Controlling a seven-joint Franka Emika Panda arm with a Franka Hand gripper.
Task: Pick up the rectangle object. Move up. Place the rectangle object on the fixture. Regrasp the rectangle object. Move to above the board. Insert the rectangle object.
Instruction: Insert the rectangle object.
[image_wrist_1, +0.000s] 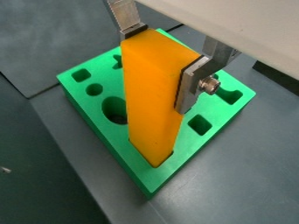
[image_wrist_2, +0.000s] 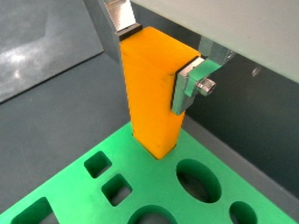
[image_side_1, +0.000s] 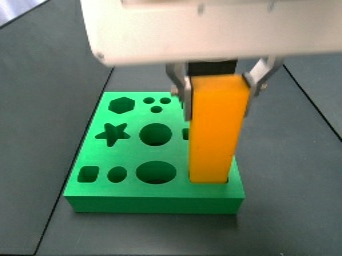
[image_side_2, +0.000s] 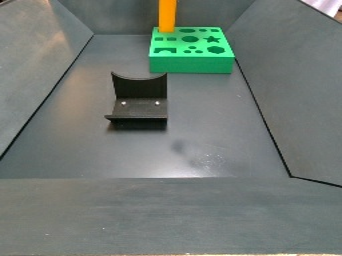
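The gripper (image_wrist_1: 163, 57) is shut on the rectangle object (image_wrist_1: 155, 96), an orange-yellow block held upright by its upper part between the silver fingers (image_wrist_1: 194, 80). Both wrist views show the block (image_wrist_2: 152, 96) pointing down at the green board (image_wrist_2: 128, 188). In a side view the gripper (image_side_1: 215, 82) holds the block (image_side_1: 217, 130) over one end of the board (image_side_1: 134, 150), its lower end at the level of the board's top. I cannot tell whether it sits in a hole. The dark fixture (image_side_2: 138, 100) stands apart from the board (image_side_2: 194, 50), with nothing on it.
The board's holes include a star (image_side_1: 112, 132), a hexagon (image_side_1: 122, 103) and circles (image_side_1: 156, 173). Dark sloping walls (image_side_2: 54, 60) enclose the grey floor (image_side_2: 187, 150). The gripper's white body (image_side_1: 201, 30) hides the area behind the board.
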